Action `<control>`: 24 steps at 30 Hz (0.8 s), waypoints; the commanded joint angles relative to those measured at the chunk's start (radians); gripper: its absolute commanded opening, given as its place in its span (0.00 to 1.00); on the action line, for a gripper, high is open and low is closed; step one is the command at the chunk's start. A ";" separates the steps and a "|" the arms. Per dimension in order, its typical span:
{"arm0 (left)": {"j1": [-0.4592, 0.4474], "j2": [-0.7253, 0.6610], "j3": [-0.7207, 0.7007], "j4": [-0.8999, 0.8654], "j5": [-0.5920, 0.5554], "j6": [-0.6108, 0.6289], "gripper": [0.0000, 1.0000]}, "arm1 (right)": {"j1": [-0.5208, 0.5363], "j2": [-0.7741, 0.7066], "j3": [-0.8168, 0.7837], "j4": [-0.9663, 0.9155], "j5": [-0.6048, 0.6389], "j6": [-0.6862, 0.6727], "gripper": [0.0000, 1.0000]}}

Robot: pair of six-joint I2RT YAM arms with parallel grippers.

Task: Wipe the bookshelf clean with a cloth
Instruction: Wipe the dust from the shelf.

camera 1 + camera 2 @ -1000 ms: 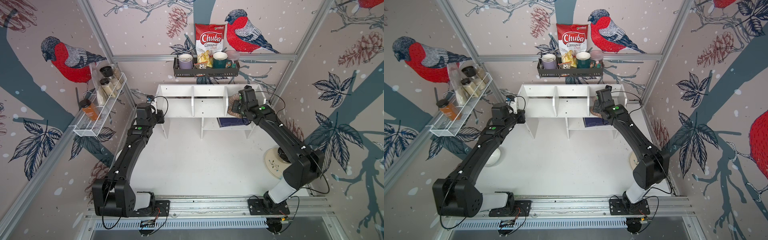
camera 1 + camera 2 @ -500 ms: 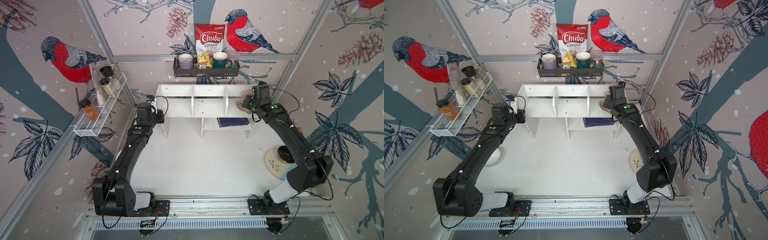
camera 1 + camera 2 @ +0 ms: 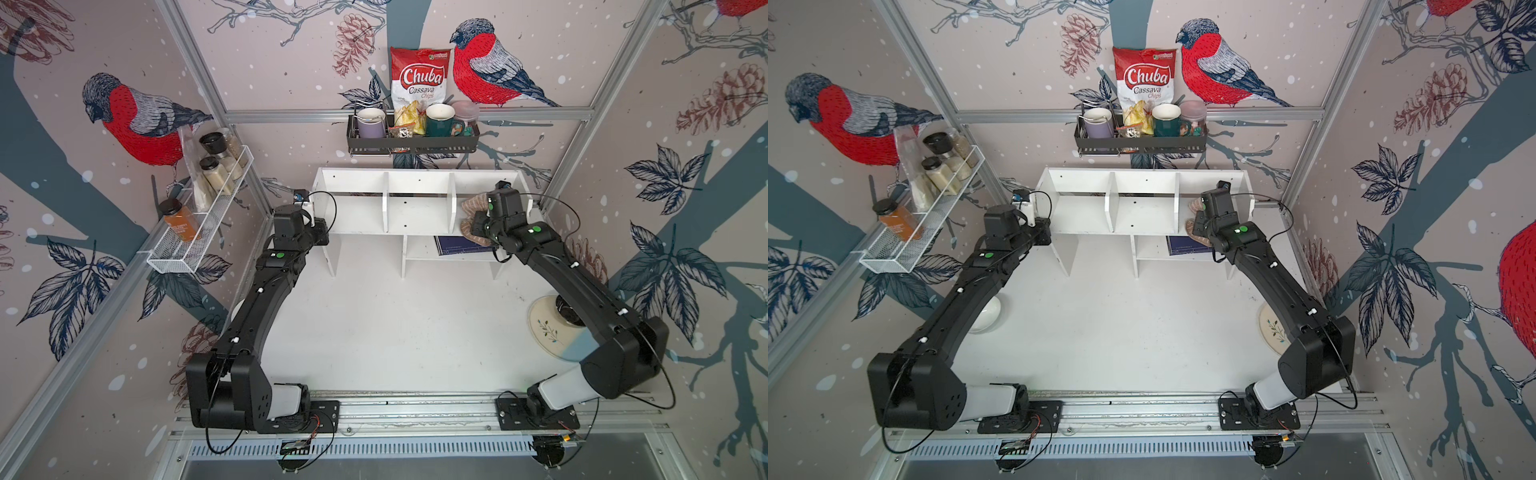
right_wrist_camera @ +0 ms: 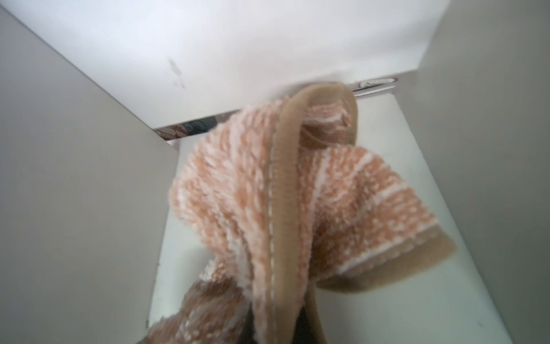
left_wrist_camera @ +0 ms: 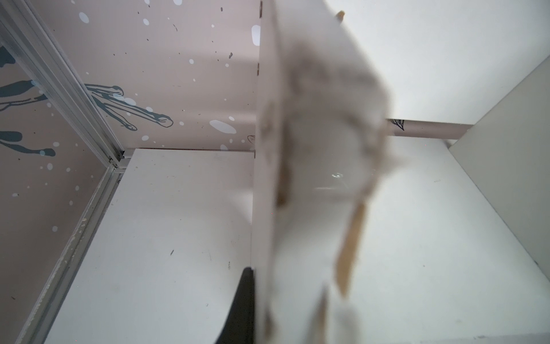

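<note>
White tabletop [image 3: 395,332], bird-mural walls [image 3: 286,75]: right gripper [image 3: 478,224] clamped striped tan cloth [image 3: 471,205] inside right upper compartment of bookshelf [image 3: 415,208]; left gripper [image 3: 319,233], jaws narrow, pinched left side panel.

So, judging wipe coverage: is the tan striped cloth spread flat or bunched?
Bunched: the tan striped knitted cloth drapes in folds, its hem doubled over.

A bunched tan cloth [image 4: 297,208] with pale stripes and a beige hem fills a white bookshelf [image 4: 74,178] compartment, framed by its two side walls.
</note>
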 commanded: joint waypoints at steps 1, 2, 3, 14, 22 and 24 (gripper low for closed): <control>0.000 0.000 0.001 -0.001 0.182 -0.151 0.00 | -0.052 0.005 0.041 -0.015 0.032 -0.011 0.00; 0.000 0.000 0.001 0.000 0.182 -0.151 0.00 | -0.064 0.017 0.071 -0.024 0.030 -0.014 0.00; 0.000 0.000 -0.001 0.000 0.182 -0.151 0.00 | -0.068 0.033 0.103 -0.027 0.033 -0.020 0.00; 0.001 -0.003 0.000 0.000 0.184 -0.152 0.00 | 0.055 0.226 0.383 -0.029 0.083 -0.079 0.00; -0.003 -0.010 -0.002 0.001 0.173 -0.163 0.00 | 0.069 0.108 0.151 -0.007 0.086 -0.019 0.00; -0.010 -0.010 -0.001 0.001 0.166 -0.170 0.00 | 0.063 0.045 0.064 0.010 0.103 -0.019 0.00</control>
